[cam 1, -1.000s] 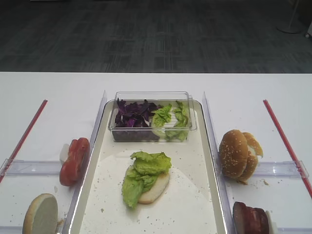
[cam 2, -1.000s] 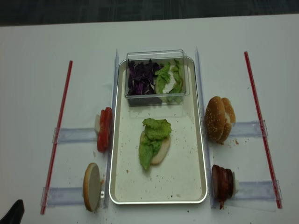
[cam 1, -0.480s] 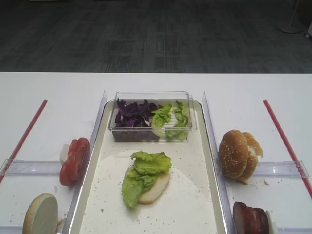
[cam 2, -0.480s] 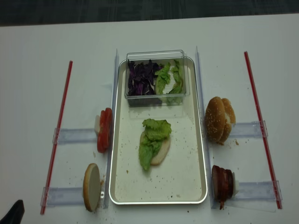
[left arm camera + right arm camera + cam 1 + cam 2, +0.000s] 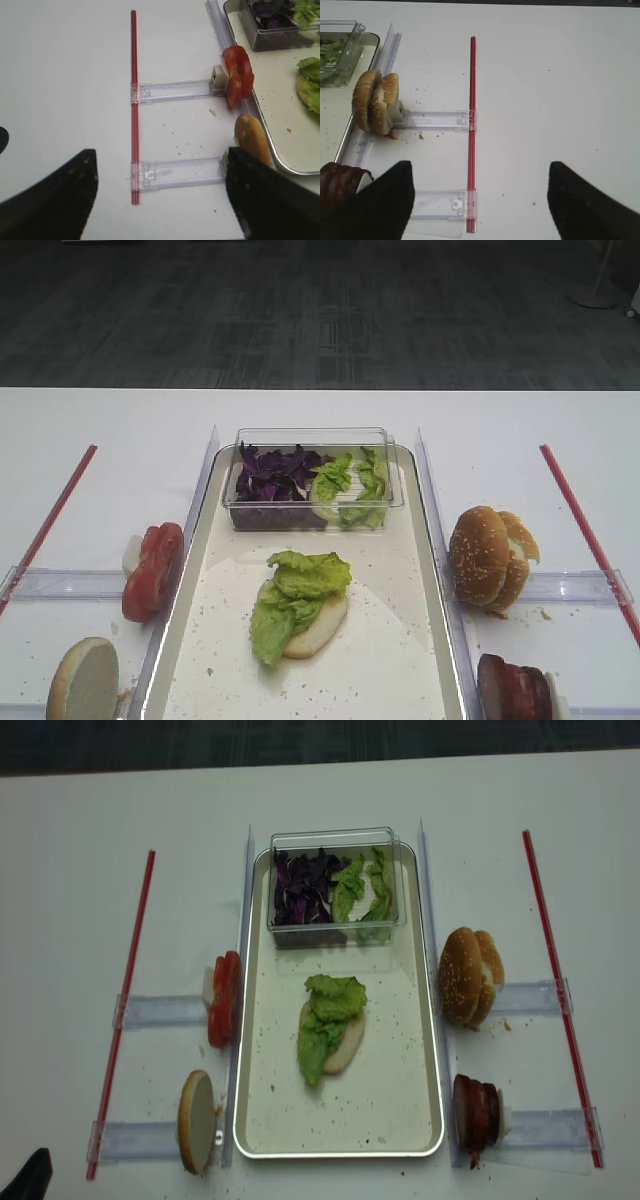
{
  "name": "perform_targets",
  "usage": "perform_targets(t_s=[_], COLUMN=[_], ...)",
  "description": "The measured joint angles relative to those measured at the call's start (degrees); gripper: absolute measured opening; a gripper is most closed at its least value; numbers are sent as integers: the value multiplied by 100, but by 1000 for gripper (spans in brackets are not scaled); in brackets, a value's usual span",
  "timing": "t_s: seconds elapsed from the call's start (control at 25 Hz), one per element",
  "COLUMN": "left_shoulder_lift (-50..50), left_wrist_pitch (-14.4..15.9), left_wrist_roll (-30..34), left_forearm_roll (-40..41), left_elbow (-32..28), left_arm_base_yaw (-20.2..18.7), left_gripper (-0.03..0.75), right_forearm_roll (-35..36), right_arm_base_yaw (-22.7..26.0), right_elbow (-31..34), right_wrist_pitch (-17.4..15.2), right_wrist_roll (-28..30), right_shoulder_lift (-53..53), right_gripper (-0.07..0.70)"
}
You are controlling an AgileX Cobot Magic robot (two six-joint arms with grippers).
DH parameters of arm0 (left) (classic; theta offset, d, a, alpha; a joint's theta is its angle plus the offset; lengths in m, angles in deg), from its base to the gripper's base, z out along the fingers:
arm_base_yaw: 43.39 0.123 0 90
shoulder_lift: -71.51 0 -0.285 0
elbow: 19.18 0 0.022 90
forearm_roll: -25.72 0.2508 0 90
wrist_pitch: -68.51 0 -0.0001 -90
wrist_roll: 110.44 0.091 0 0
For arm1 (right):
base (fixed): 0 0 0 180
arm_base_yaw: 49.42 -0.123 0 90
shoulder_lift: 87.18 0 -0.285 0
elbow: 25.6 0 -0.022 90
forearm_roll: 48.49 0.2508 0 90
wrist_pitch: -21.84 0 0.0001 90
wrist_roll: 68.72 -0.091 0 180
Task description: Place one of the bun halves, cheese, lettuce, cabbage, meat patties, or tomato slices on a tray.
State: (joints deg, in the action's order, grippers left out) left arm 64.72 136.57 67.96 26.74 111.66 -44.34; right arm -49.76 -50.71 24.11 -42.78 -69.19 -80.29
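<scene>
In the middle of the metal tray [image 5: 432, 540] [image 5: 436, 1050] lies a bun half [image 5: 322, 628] with lettuce [image 5: 300, 590] [image 5: 328, 1015] on top. Cabbage [image 5: 272, 472] and more lettuce fill a clear tub [image 5: 335, 838] at the tray's far end. Tomato slices [image 5: 237, 75] and a lone bun half [image 5: 252, 145] stand left of the tray. Two bun halves [image 5: 375, 102] and the meat patties [image 5: 337, 182] stand to its right. No cheese shows. My left gripper [image 5: 161, 155] and right gripper [image 5: 479, 165] hover open over bare table, holding nothing.
Red strips [image 5: 125, 1010] [image 5: 560, 995] run along both sides of the white table. Clear plastic holders [image 5: 172, 91] [image 5: 437, 120] reach from them toward the tray. Upright clear walls [image 5: 430, 490] flank the tray's long sides. A dark arm part [image 5: 25, 1175] shows at the near left corner.
</scene>
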Motion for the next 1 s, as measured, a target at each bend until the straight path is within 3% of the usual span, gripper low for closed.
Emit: perform_targets(t_s=[1.0], left_shoulder_lift=[0], left_wrist_pitch=[0], left_wrist_roll=[0], left_forearm_roll=[0], left_elbow=[0], left_arm_base_yaw=[0], left_gripper=[493], right_forearm_roll=[13], right_arm_base_yaw=[0], right_elbow=[0], right_wrist_pitch=[0], right_wrist_roll=[5], right_shoulder_lift=[0], right_gripper=[572])
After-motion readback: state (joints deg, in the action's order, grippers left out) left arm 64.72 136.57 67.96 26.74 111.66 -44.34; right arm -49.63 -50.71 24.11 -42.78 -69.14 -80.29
